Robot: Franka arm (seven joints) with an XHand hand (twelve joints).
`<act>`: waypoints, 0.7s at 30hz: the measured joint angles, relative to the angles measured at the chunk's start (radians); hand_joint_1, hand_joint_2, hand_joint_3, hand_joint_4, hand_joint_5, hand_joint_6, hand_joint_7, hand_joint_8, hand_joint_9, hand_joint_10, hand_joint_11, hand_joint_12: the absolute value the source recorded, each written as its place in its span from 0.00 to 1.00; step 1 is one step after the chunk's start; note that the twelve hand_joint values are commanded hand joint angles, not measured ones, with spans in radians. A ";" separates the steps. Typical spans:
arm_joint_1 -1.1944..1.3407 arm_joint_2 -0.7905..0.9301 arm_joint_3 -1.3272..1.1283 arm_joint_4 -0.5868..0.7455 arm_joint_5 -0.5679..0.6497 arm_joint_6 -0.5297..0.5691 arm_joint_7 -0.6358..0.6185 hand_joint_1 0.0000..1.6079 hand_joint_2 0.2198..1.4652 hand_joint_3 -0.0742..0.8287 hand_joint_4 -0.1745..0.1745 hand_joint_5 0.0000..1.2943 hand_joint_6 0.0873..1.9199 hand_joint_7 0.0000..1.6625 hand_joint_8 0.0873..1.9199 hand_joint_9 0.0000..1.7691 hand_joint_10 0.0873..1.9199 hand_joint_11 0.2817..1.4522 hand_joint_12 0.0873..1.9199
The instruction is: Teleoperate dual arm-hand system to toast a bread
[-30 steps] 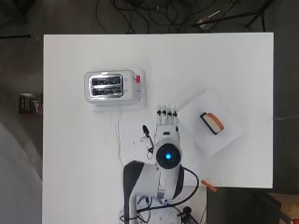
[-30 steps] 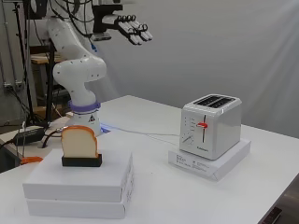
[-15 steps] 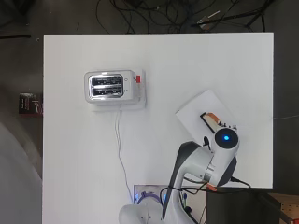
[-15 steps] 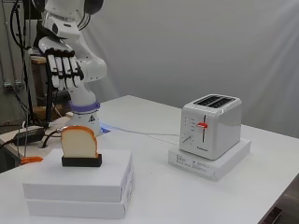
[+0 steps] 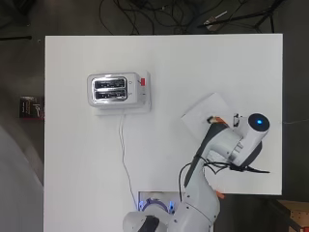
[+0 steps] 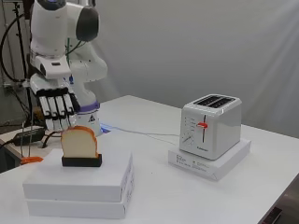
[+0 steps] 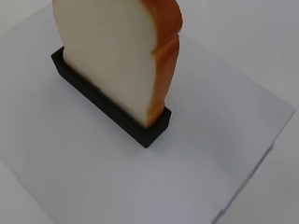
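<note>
White tabletop (image 5: pixel 87 183) all round, and on the stacked white boxes (image 6: pixel 79 184) the bread slice (image 6: pixel 78 142) stands upright in its black holder (image 6: pixel 81 161). Just behind the slice the hand (image 6: pixel 57 109) hangs with straight fingers pointing down, holding nothing. Looks like the reach-to-grasp step; next it must pinch the slice, then carry it well across to the toaster (image 6: pixel 210 125)
</note>
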 joint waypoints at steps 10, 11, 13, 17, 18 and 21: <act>0.716 -0.191 -0.594 0.021 -0.147 -0.038 0.094 0.30 0.75 0.07 0.40 0.34 0.00 0.35 0.00 0.42 0.00 0.20 0.00; 0.830 -0.221 -0.674 0.022 -0.164 -0.041 0.104 0.30 0.75 0.07 0.41 0.34 0.00 0.35 0.00 0.42 0.00 0.20 0.00; 1.015 -0.272 -0.815 0.025 -0.193 -0.047 0.121 0.30 0.74 0.07 0.41 0.34 0.00 0.36 0.00 0.42 0.00 0.20 0.00; 1.210 -0.333 -1.027 0.031 -0.245 -0.056 0.142 0.30 0.74 0.07 0.39 0.34 0.00 0.36 0.00 0.42 0.00 0.20 0.00; 1.217 -0.335 -1.045 0.030 -0.249 -0.056 0.143 0.30 0.74 0.07 0.38 0.34 0.00 0.36 0.00 0.42 0.00 0.20 0.00; 1.198 -0.337 -1.046 0.026 -0.255 -0.055 0.143 0.33 0.73 0.07 0.45 0.37 0.00 0.36 0.00 0.42 0.00 0.20 0.00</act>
